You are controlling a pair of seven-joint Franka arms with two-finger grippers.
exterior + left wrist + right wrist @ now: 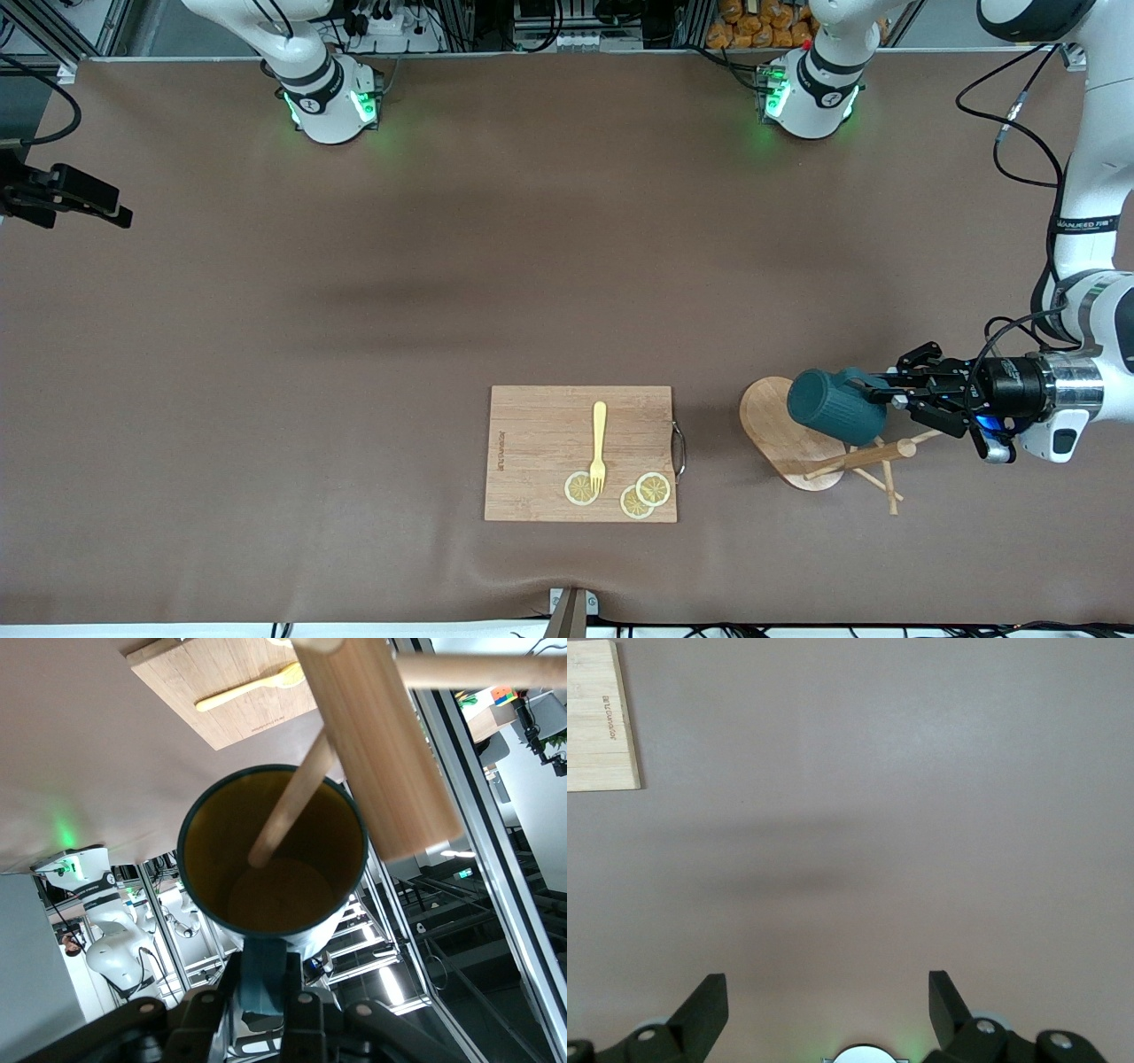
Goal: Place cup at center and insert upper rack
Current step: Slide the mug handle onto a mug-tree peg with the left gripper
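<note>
One ribbed teal cup pinched by left end effector over oval bamboo rack; right end effector spread.

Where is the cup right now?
The cup is held by its handle in the left end effector, over the upper rack toward the left arm's end of the table; the left wrist view shows a peg poking into its mouth.

Even overhead light, soft shadows, sharp focus
</note>
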